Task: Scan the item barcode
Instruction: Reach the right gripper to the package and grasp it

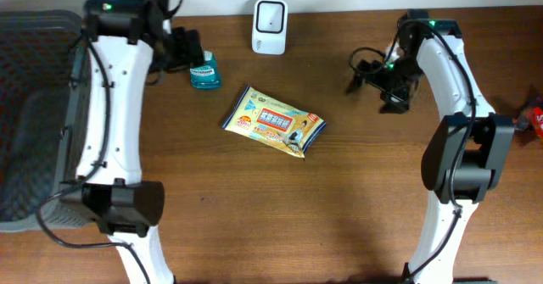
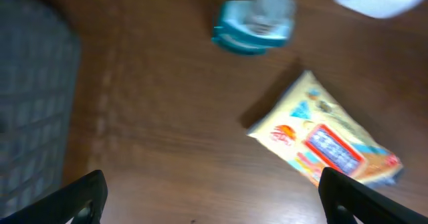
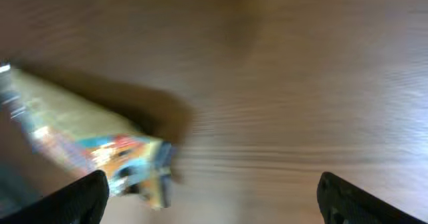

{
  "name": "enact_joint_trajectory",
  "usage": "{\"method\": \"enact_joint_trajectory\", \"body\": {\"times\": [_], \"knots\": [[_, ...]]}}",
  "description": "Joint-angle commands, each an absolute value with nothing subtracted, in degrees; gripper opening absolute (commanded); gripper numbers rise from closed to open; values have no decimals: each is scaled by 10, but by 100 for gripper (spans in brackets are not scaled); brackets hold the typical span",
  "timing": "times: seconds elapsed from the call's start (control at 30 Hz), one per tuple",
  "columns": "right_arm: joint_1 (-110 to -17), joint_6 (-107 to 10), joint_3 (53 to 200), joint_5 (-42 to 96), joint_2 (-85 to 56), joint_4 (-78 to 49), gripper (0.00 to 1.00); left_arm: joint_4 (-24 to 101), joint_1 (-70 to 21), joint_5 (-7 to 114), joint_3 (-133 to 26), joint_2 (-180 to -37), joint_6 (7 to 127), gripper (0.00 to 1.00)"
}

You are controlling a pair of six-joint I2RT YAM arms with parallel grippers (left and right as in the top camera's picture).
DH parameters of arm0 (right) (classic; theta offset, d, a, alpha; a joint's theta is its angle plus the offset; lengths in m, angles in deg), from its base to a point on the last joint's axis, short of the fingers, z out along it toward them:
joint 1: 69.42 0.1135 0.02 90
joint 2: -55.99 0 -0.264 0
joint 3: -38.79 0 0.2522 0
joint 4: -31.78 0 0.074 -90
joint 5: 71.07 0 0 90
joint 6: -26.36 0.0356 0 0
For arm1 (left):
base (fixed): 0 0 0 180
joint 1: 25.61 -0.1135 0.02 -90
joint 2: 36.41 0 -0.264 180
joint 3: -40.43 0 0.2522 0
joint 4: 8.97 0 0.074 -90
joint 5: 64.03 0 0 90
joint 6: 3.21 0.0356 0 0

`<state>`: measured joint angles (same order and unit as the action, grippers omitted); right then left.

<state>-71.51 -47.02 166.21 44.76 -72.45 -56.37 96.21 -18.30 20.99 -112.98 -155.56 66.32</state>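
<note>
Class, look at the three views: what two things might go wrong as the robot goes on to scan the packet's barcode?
1. The packet lies flat on the table with no barcode showing. Pinching such a thin bag may slip, and it may need flipping.
2. The teal tub stands close beside the left end effector, so a swing toward the packet might knock it over.

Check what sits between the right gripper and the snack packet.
Nothing: in the overhead view only bare table separates the right gripper from the snack packet.
</note>
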Motion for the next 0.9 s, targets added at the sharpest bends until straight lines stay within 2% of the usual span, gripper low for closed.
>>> {"method": "enact_joint_trajectory", "body": {"times": [0.0, 0.03, 0.07, 0.13, 0.17, 0.27, 0.37, 0.53, 0.63, 0.7, 0.73, 0.77, 0.8, 0.83, 0.87], "knots": [[-643, -617, 1671, 539, -722, -500, 99, 952, -209, 195, -1082, -1558, 656, 99], [-606, -617, 1671, 463, -722, -480, 96, 945, -212, 195, -1066, -1558, 656, 99], [-574, -618, 1671, 396, -722, -460, 85, 936, -214, 195, -1056, -1558, 656, 99], [-514, -640, 1671, 301, -722, -430, 79, 923, -214, 195, -1042, -1558, 656, 99], [-490, -671, 1671, 288, -722, -420, 72, 921, -214, 195, -1040, -1558, 656, 99], [-418, -776, 1671, 277, -736, -410, 61, 921, -214, 194, -1040, -1558, 656, 99], [-394, -778, 1671, 210, -762, -408, 62, 921, -214, 194, -1040, -1558, 656, 99], [-399, -785, 1671, 221, -804, -416, 67, 921, -214, 195, -1040, -1558, 656, 99], [-398, -784, 1671, 219, -833, -418, 66, 921, -214, 194, -1040, -1558, 656, 99], [-398, -784, 1671, 218, -840, -422, 50, 916, -214, 195, -1040, -1558, 656, 99], [-399, -784, 1671, 213, -841, -426, 46, 910, -214, 195, -1040, -1558, 656, 99], [-399, -784, 1671, 208, -841, -429, 47, 907, -214, 194, -1040, -1558, 656, 99], [-399, -782, 1671, 196, -841, -434, 57, 907, -214, 195, -1040, -1558, 656, 99], [-399, -782, 1671, 187, -841, -450, 99, 908, -214, 195, -1040, -1558, 656, 99], [-398, -782, 1671, 186, -841, -464, 99, 908, -214, 195, -1040, -1558, 656, 99]]}}
